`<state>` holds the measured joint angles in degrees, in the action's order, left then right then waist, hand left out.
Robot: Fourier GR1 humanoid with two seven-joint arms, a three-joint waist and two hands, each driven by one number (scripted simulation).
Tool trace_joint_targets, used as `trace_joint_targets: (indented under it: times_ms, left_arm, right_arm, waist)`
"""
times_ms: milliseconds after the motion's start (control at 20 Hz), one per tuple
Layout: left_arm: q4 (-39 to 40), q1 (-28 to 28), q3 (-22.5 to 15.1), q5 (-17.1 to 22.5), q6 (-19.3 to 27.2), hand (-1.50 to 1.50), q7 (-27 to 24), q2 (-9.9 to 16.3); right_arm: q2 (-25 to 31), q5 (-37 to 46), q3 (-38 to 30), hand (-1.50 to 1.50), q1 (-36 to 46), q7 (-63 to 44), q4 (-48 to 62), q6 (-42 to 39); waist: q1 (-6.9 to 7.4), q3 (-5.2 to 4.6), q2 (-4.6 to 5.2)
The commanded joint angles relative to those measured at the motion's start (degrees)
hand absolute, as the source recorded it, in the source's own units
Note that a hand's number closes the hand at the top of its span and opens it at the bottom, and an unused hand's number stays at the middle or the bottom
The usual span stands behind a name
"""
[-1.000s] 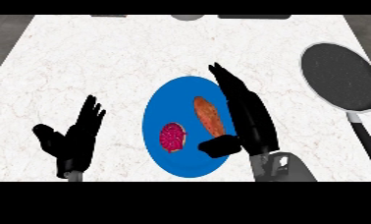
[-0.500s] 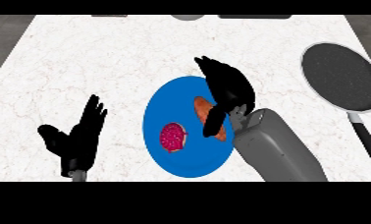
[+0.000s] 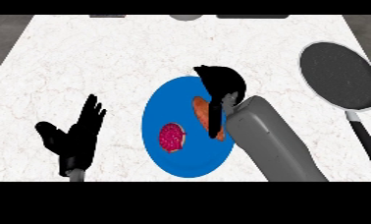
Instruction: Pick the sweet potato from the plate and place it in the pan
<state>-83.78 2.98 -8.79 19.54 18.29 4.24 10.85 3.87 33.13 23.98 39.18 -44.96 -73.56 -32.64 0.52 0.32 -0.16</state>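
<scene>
The orange sweet potato (image 3: 199, 110) lies on the right half of a blue plate (image 3: 163, 156), partly covered by my right hand (image 3: 223, 86). That hand arches over it from the right, fingers curled down at its far end and the thumb pressed along its near side. Much of the sweet potato shows left of the thumb. The dark pan (image 3: 339, 74) sits at the far right, its handle running toward the lower right corner. My left hand (image 3: 76, 135) rests open at the lower left, fingers up, away from the plate.
A round red-purple fruit slice (image 3: 172, 137) lies on the plate's left part, beside the sweet potato. The white marbled counter (image 3: 109, 61) spreads around plate and pan. Grey shapes line the counter's far edge.
My right hand has swung over the sweet potato and curled down around it; its forearm now comes in steeply from the lower right. The left hand is unchanged.
</scene>
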Motion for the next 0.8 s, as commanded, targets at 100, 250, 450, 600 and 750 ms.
trace_joint_targets:
  times_ms: [100, 250, 450, 600, 750]
  left_arm:
    - [0.7, 3.5, -1.3, -1.8, 0.0, 0.00, -0.5, -1.9]
    - [1.1, -0.3, 2.0, -0.5, -2.1, 0.00, 2.0, -0.4]
    - [1.6, -1.4, 2.5, -1.1, -1.8, 0.00, 3.1, -0.7]
    - [2.1, 0.4, 0.3, -2.9, -0.5, 0.00, 1.3, -4.2]
    - [-1.3, 2.5, 0.8, -2.7, -2.3, 0.00, 2.1, -2.7]
  right_arm:
    - [0.1, -1.5, -1.7, -1.50, -3.3, -0.8, -2.3, -6.0]
    - [-1.6, 2.6, -1.6, -1.50, -2.0, 0.9, -1.1, -3.6]
    - [-3.2, 5.6, -1.1, -1.50, -4.6, 7.0, 2.8, 3.4]
    - [-1.5, 5.9, -1.8, -1.50, -6.7, 5.9, -2.9, 0.6]
    - [-3.7, 9.4, -0.9, -1.50, -4.4, 8.9, 4.4, 6.4]
  waist:
    - [-0.42, -0.33, 0.10]
    - [-0.30, -0.32, 0.16]
    - [-0.18, -0.31, 0.24]
    - [-0.43, -0.32, 0.13]
    - [0.01, -0.31, 0.19]
